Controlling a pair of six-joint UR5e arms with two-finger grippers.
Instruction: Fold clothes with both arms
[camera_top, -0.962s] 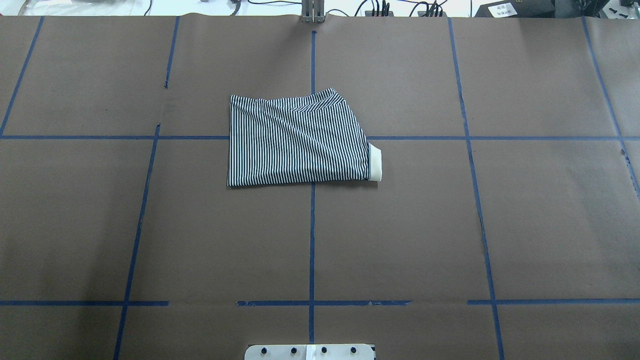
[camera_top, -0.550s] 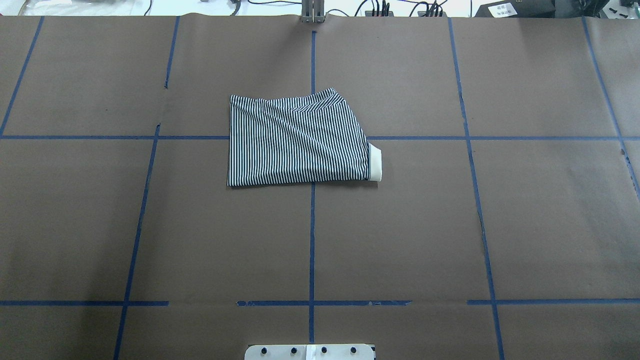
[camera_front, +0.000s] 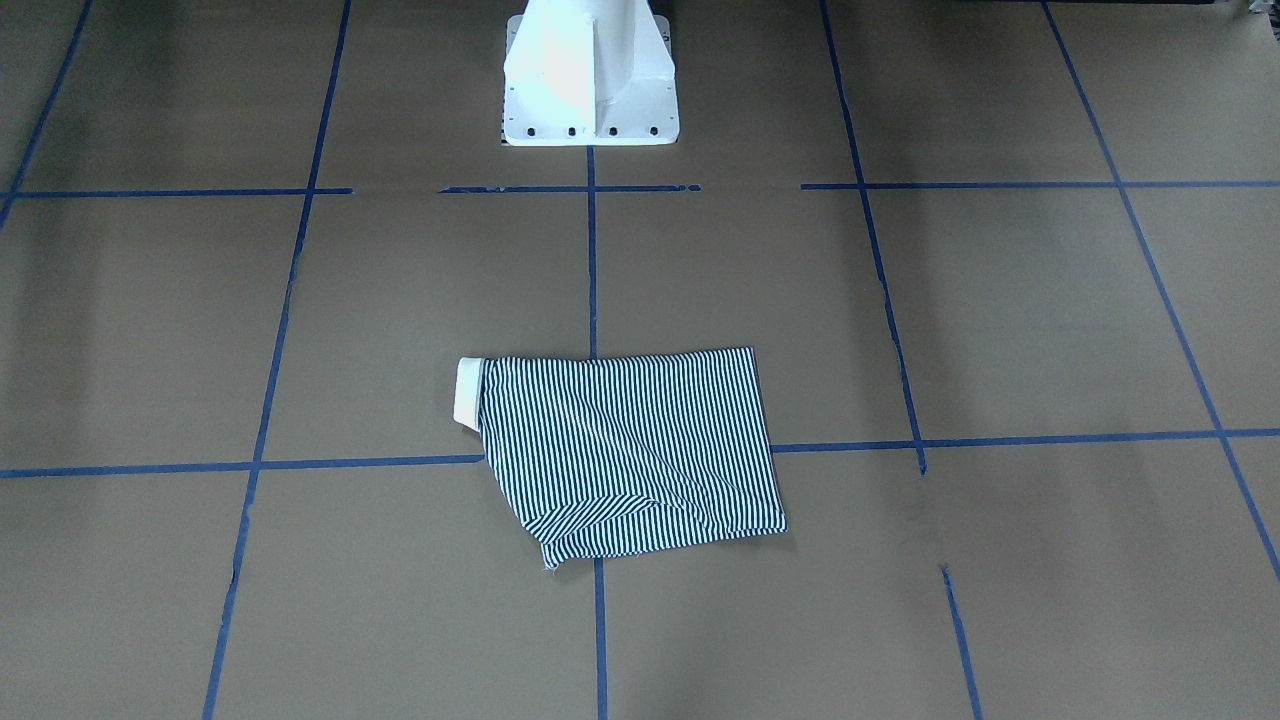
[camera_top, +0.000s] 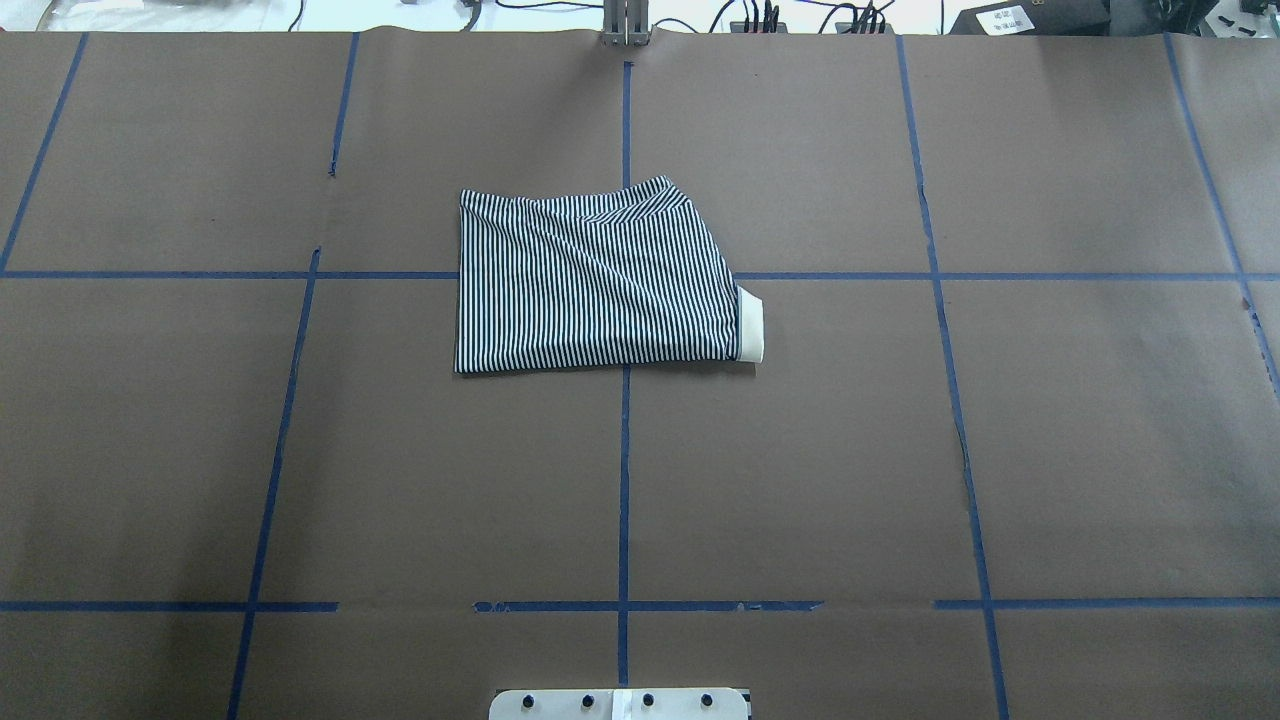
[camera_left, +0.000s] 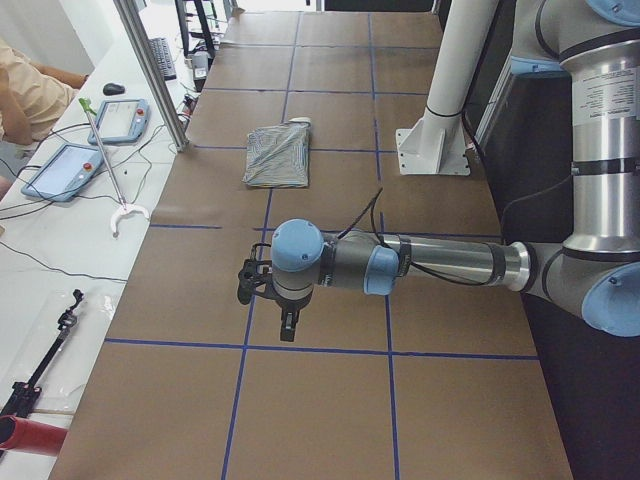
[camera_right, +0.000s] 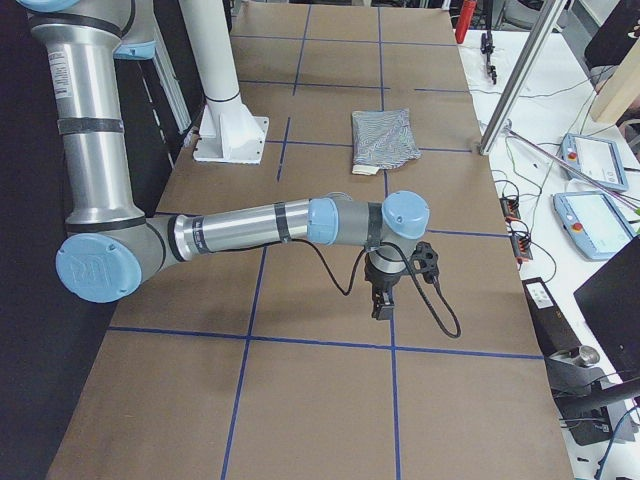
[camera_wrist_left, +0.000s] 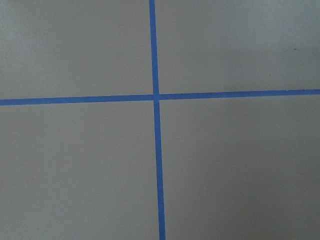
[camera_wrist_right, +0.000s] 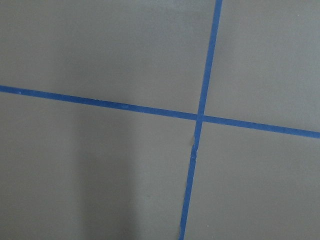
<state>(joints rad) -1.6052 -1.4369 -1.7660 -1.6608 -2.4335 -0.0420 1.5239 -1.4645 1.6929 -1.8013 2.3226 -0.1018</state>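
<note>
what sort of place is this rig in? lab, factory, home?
Most likely a robotics lab test cell: a table papered brown with a blue tape grid, teach pendants on the side bench, and a jointed left arm. The folded striped shirt is the only workpiece in view.

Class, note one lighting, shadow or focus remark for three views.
Exterior front-facing: the white pedestal base is washed out by glare. Overhead exterior: the folded navy-and-white striped polo shirt is sharp, with a thin shadow along its robot-side edge. Right wrist-mounted: a soft shadow darkens the brown paper table cover.
</note>
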